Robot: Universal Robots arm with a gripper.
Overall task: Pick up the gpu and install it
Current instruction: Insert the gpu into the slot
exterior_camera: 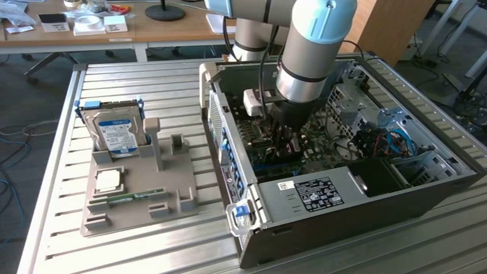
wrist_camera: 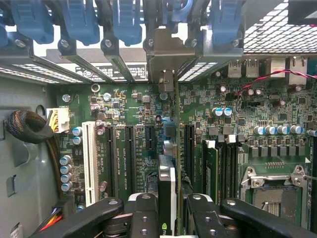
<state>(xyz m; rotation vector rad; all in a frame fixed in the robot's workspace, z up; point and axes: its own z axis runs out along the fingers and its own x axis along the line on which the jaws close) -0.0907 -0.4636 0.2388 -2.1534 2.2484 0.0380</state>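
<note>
My gripper [exterior_camera: 287,145] reaches down into the open computer case [exterior_camera: 343,197], low over the green motherboard [exterior_camera: 320,145]. In the wrist view the gpu [wrist_camera: 167,191] stands edge-on between the black fingers [wrist_camera: 143,218], and my gripper [wrist_camera: 168,220] is shut on it. The card runs along a black expansion slot of the motherboard [wrist_camera: 129,106]. Its silver end bracket [wrist_camera: 161,57] stands at the case's rear slot openings. Whether the card's edge sits in the slot is hidden.
Blue slot clips [wrist_camera: 79,20] line the rear wall. A white slot [wrist_camera: 89,163], a black cable bundle [wrist_camera: 25,126] and the CPU socket [wrist_camera: 272,191] flank the card. Outside the case, a grey fixture [exterior_camera: 137,197] holds a hard drive [exterior_camera: 118,134] and a memory stick [exterior_camera: 125,198].
</note>
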